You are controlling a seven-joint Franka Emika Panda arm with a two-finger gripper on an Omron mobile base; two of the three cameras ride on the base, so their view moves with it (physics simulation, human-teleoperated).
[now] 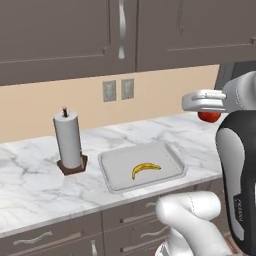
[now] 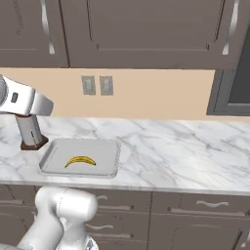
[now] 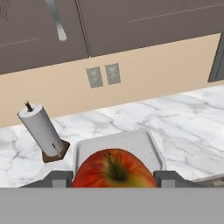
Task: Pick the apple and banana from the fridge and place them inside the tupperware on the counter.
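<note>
My gripper (image 3: pixel 113 180) is shut on the red apple (image 3: pixel 113 166), with one finger on each side of it. In the left base view the apple (image 1: pixel 210 117) hangs under the hand, above the counter (image 1: pixel 30 190) and to the right of the tupperware (image 1: pixel 175 159). The yellow banana (image 1: pixel 145 169) lies inside that light-grey tray, and the right base view shows the banana (image 2: pixel 80 160) in the tupperware (image 2: pixel 49 160) too. In the hand view the tupperware (image 3: pixel 148 141) sits just beyond the apple, which hides the banana. A grey-framed window is in the wall above the counter at the right.
A paper-towel roll (image 1: pixel 67 140) on a brown base stands left of the tray. Two wall outlets (image 1: pixel 118 90) sit on the beige backsplash. Dark brown upper cabinets (image 1: pixel 60 35) hang overhead, and drawers with silver handles run below the counter.
</note>
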